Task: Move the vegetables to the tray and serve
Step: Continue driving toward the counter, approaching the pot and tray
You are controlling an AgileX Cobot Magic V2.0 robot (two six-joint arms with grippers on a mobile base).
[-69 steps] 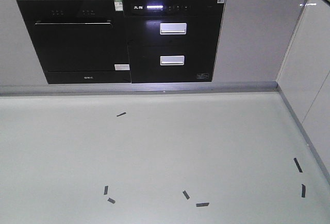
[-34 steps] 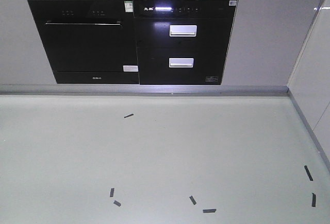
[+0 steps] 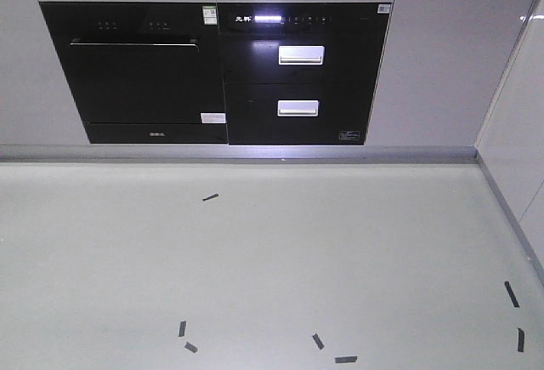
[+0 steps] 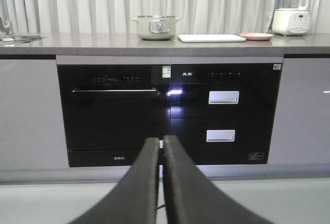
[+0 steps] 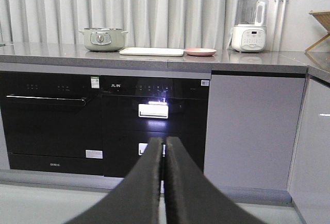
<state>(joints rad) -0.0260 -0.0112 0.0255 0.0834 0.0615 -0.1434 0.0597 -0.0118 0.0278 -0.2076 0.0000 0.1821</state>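
The left end effector [image 4: 161, 140] is closed, its two dark fingers pressed together with nothing between them, and it is held low in front of the kitchen cabinets. The right end effector [image 5: 163, 140] is closed and empty in the same way. The tray [image 4: 212, 37] lies flat on the grey worktop [image 4: 77, 39], well apart from both end effectors. In the left wrist view it sits high above the fingertips and off to the right. In the right wrist view it sits above them and slightly to the left. A pale green pot [image 4: 155, 27] stands just to the left of the tray, and a pink plate [image 4: 256, 36] lies just to its right. A white blender [image 4: 293, 7] stands beyond the plate. Both wrist cameras look at the worktop from a low angle, so what lies on the tray and plate cannot be told. Under the worktop are a black oven [image 3: 136, 72] and a black unit with two silver-handled drawers [image 3: 302, 81]. The front view shows a pale floor [image 3: 340, 242] with short black tape marks [image 3: 210, 197] (scattered singly and in pairs).
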